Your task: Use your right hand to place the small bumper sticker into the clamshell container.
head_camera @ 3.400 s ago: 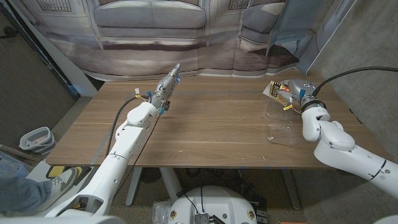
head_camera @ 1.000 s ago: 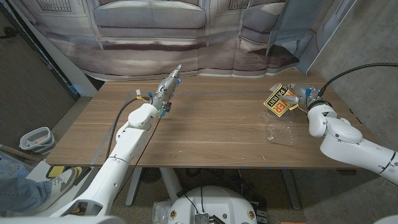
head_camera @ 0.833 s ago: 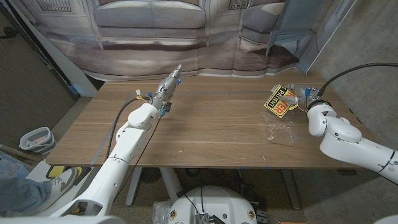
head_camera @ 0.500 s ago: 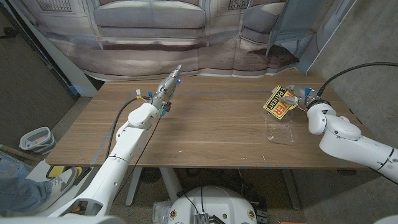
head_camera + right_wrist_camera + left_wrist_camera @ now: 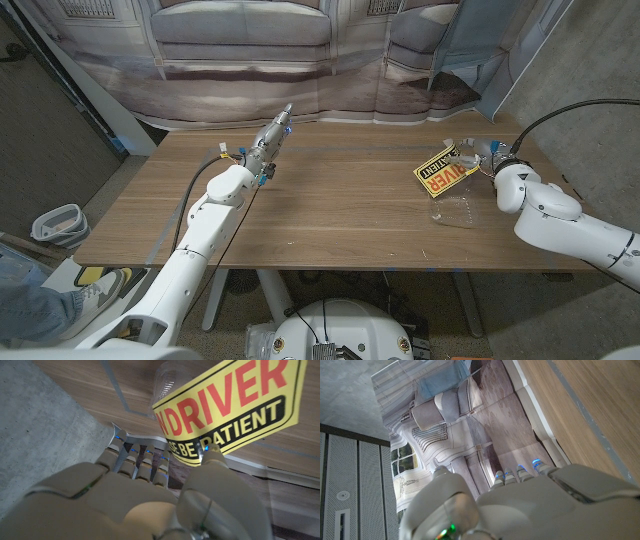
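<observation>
The small bumper sticker, a flat yellow sheet with red and black lettering, is let go by the right hand and hangs tilted above the table's far right part, over the clamshell container's far side. The clear plastic container is hard to make out against the wood, close to the right edge. Bare wood spreads leftward. The left hand points toward the far edge, fingers straight and together, holding nothing.
</observation>
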`<state>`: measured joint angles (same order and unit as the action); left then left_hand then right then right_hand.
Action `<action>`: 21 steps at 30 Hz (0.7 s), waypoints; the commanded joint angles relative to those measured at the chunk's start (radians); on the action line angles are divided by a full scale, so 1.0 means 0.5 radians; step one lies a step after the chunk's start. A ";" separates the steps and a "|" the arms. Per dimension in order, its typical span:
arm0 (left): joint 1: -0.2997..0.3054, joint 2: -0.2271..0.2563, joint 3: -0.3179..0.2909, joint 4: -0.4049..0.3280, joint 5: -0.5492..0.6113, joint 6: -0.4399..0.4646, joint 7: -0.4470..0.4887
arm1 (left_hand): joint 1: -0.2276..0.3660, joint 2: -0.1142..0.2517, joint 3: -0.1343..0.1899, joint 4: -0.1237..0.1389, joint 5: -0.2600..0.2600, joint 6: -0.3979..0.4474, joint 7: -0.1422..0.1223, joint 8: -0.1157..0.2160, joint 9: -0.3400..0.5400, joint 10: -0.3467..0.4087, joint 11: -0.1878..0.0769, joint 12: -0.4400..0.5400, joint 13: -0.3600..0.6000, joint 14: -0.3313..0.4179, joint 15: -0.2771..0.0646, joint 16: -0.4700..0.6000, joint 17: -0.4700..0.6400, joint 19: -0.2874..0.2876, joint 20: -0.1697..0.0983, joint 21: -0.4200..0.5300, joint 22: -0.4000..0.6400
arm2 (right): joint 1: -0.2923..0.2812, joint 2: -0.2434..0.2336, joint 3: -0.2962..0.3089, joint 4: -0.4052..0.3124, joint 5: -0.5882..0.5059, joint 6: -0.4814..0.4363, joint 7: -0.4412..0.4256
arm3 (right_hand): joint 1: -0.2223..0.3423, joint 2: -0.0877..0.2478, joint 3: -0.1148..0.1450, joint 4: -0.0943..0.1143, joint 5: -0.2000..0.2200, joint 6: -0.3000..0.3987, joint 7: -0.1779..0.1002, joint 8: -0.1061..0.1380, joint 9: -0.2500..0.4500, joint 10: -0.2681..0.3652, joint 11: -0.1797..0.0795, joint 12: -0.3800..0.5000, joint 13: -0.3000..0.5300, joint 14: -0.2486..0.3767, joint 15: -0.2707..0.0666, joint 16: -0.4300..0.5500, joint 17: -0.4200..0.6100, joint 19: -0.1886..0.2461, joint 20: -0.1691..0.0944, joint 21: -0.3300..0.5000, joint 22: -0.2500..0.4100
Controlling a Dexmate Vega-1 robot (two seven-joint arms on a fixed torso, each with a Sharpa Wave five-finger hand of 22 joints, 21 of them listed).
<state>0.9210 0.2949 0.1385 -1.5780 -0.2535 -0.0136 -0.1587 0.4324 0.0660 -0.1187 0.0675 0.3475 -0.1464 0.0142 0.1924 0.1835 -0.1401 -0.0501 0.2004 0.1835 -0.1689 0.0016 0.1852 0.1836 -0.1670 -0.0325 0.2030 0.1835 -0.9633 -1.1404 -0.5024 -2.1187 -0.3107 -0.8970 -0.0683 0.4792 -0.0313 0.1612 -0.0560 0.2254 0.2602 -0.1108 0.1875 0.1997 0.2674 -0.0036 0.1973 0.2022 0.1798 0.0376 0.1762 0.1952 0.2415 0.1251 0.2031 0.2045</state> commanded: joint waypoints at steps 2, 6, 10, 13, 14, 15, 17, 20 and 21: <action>-0.014 0.005 0.006 0.022 -0.006 -0.016 -0.012 | 0.021 0.008 -0.017 -0.004 0.000 0.013 0.001 0.008 0.006 -0.004 -0.001 0.003 0.006 0.003 0.008 0.013 0.007 -0.127 -0.041 0.008 0.007 | 0.026 -0.024 -0.011 -0.020 0.071 -0.037 0.028 | -0.033 -0.008 -0.022 0.007 0.013 -0.012 0.005 -0.009 0.007 -0.021 0.006 -0.003 0.006 -0.016 0.000 0.008 0.004 -0.018 -0.001 -0.006 0.002; -0.008 0.005 0.000 0.021 -0.015 -0.019 -0.017 | 0.021 0.009 -0.019 -0.004 0.000 0.013 0.000 0.008 0.006 -0.004 -0.001 0.002 0.006 0.004 0.009 0.013 0.007 -0.127 -0.040 0.008 0.007 | 0.019 -0.029 -0.006 -0.029 0.087 -0.037 0.012 | -0.049 -0.016 -0.031 0.012 0.018 -0.015 0.008 -0.006 0.007 -0.023 0.009 0.000 0.006 -0.019 -0.001 0.010 0.004 -0.022 0.001 -0.006 0.002; 0.000 0.005 -0.005 0.017 -0.021 -0.024 -0.017 | 0.022 0.009 -0.020 -0.003 0.000 0.014 0.002 0.009 0.006 -0.002 -0.003 0.003 0.006 0.002 0.008 0.013 0.007 -0.127 -0.040 0.008 0.007 | 0.021 -0.036 -0.011 -0.039 0.094 -0.038 0.005 | -0.065 -0.023 -0.040 0.017 0.023 -0.018 0.008 -0.003 0.007 -0.026 0.006 0.003 0.006 -0.022 0.001 0.012 0.004 -0.025 0.001 -0.005 0.001; 0.011 0.006 -0.008 0.007 -0.021 -0.025 -0.013 | 0.022 0.009 -0.021 -0.003 0.000 0.014 0.000 0.009 0.006 -0.001 -0.001 0.004 0.006 -0.001 0.008 0.011 0.007 -0.127 -0.040 0.008 0.007 | 0.022 -0.035 -0.012 -0.047 0.098 -0.047 -0.005 | -0.074 -0.027 -0.045 0.021 0.026 -0.021 0.008 -0.003 0.006 -0.026 0.009 0.005 0.006 -0.023 -0.001 0.014 0.004 -0.026 0.002 -0.004 0.001; 0.013 0.006 -0.009 0.004 -0.020 -0.024 -0.011 | 0.022 0.010 -0.022 -0.003 0.000 0.014 -0.002 0.009 0.006 -0.001 -0.002 0.004 0.006 0.000 0.008 0.012 0.007 -0.127 -0.039 0.008 0.007 | 0.019 -0.040 -0.011 -0.050 0.100 -0.040 -0.009 | -0.078 -0.029 -0.048 0.022 0.027 -0.021 0.008 -0.002 0.006 -0.028 0.006 0.006 0.006 -0.022 -0.002 0.015 0.004 -0.027 0.002 -0.004 0.001; 0.015 0.008 -0.010 0.002 -0.022 -0.025 -0.014 | 0.022 0.010 -0.022 -0.003 0.000 0.014 -0.002 0.009 0.006 -0.002 -0.002 0.004 0.006 0.000 0.008 0.012 0.007 -0.127 -0.040 0.008 0.007 | 0.016 -0.042 -0.008 -0.052 0.102 -0.037 -0.015 | -0.080 -0.030 -0.049 0.023 0.028 -0.021 0.009 -0.002 0.006 -0.028 0.008 0.006 0.006 -0.023 -0.004 0.015 0.004 -0.027 0.002 -0.004 0.001; 0.022 0.007 -0.013 -0.007 -0.020 -0.022 -0.005 | 0.023 0.010 -0.023 -0.003 0.000 0.013 -0.003 0.008 0.006 -0.002 -0.001 0.003 0.006 -0.001 0.008 0.011 0.007 -0.127 -0.040 0.008 0.007 | 0.016 -0.047 -0.009 -0.058 0.103 -0.037 -0.018 | -0.087 -0.032 -0.052 0.026 0.030 -0.022 0.009 -0.001 0.006 -0.027 0.008 0.008 0.005 -0.023 -0.007 0.016 0.004 -0.027 0.001 -0.003 0.001; 0.025 0.007 -0.018 -0.007 -0.026 -0.023 -0.010 | 0.023 0.011 -0.024 -0.003 -0.001 0.013 -0.003 0.008 0.006 -0.002 -0.003 0.003 0.006 -0.002 0.009 0.011 0.007 -0.127 -0.041 0.008 0.007 | 0.014 -0.051 -0.006 -0.063 0.106 -0.035 -0.025 | -0.095 -0.035 -0.057 0.029 0.033 -0.024 0.010 0.000 0.006 -0.025 0.009 0.011 0.005 -0.019 -0.016 0.019 0.004 -0.026 0.002 -0.002 0.001; 0.027 0.005 -0.020 -0.007 -0.029 -0.024 -0.008 | 0.023 0.011 -0.024 -0.003 -0.001 0.013 -0.003 0.008 0.006 -0.002 -0.003 0.003 0.006 -0.001 0.008 0.011 0.007 -0.127 -0.040 0.008 0.007 | 0.013 -0.056 -0.005 -0.064 0.108 -0.027 -0.026 | -0.102 -0.038 -0.060 0.031 0.035 -0.024 0.011 0.001 0.006 -0.027 0.003 0.012 0.005 -0.019 -0.016 0.019 0.004 -0.025 0.003 -0.001 0.000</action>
<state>0.9245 0.2969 0.1356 -1.5725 -0.2620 -0.0238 -0.1650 0.4363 0.0700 -0.1229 0.0632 0.3476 -0.1427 0.0104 0.1925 0.1835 -0.1400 -0.0501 0.2004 0.1835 -0.1689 0.0016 0.1852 0.1836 -0.1670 -0.0325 0.2030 0.1835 -0.9539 -1.1583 -0.5068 -2.1396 -0.2673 -0.9153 -0.0678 0.4406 -0.0460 0.1378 -0.0384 0.2368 0.2516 -0.1053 0.1875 0.1999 0.2583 -0.0018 0.1974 0.2022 0.1674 0.0359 0.1815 0.1953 0.2292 0.1267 0.2031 0.2046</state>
